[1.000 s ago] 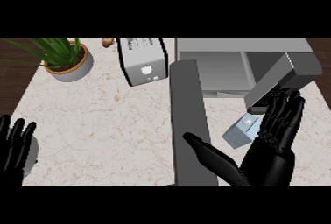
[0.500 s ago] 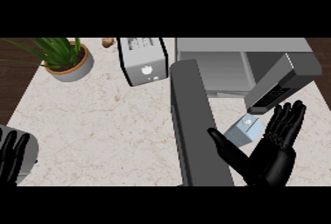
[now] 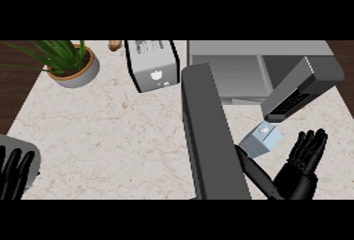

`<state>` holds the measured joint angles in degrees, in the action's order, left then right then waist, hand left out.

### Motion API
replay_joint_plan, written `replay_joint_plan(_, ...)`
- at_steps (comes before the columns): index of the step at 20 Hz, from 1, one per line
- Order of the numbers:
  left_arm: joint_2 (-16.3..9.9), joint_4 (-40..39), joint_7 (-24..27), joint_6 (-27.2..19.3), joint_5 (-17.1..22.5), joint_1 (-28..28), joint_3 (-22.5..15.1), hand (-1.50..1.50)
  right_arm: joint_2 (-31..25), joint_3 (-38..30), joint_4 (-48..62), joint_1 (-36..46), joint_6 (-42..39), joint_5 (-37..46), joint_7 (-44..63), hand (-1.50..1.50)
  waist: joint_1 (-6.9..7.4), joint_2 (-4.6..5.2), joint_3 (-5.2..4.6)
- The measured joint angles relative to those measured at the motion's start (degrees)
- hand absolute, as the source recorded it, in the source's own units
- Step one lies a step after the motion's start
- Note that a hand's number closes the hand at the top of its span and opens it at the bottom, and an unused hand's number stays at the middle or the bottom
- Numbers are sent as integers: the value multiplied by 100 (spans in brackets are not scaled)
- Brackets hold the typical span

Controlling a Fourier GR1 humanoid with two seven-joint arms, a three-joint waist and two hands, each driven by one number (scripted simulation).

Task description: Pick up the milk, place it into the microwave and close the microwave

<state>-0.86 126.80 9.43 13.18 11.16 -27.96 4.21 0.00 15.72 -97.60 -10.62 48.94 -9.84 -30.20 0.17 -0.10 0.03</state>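
The milk carton (image 3: 261, 141), pale blue with a grey side, lies tilted on the counter right of the open microwave door (image 3: 211, 136). That door is a long dark slab running toward me from the microwave (image 3: 239, 70), whose grey cavity shows at the top. My right hand (image 3: 298, 174) is open at the lower right, fingers straight and pointing up. Its thumb reaches toward the door, just below the carton, and the hand is apart from the milk. My left hand (image 3: 14, 172) rests open at the lower left edge.
The microwave's keypad panel (image 3: 298, 89) juts out above the milk. A white boxy appliance (image 3: 152, 65) stands left of the door's top end. A potted plant (image 3: 71, 65) sits at the back left. Pale marble counter (image 3: 110, 136) spreads between the door and my left hand.
My right hand has drawn back toward the lower edge, away from the milk. My left hand has sunk toward the lower left corner. The milk has hardly moved, but the door's near end has swung to the right.
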Motion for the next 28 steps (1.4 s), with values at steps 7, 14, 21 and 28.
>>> replay_joint_plan(7,23,99,-23,22,69,-51,-17,-150,-2,-401,995,74,-608,-710,-1001,-150,7,5,0)
replay_joint_plan(14,56,135,-22,61,47,-133,-56,-150,-2,-597,1758,326,-944,-869,-1538,-150,9,6,0)
replay_joint_plan(21,44,85,119,200,123,-272,42,-150,-39,-1079,2476,643,-1224,-1129,-1852,-150,15,7,-2)
replay_joint_plan(28,49,193,-81,100,106,-109,69,-150,-70,-1589,3427,941,-1081,-1401,-2115,-150,17,12,1)
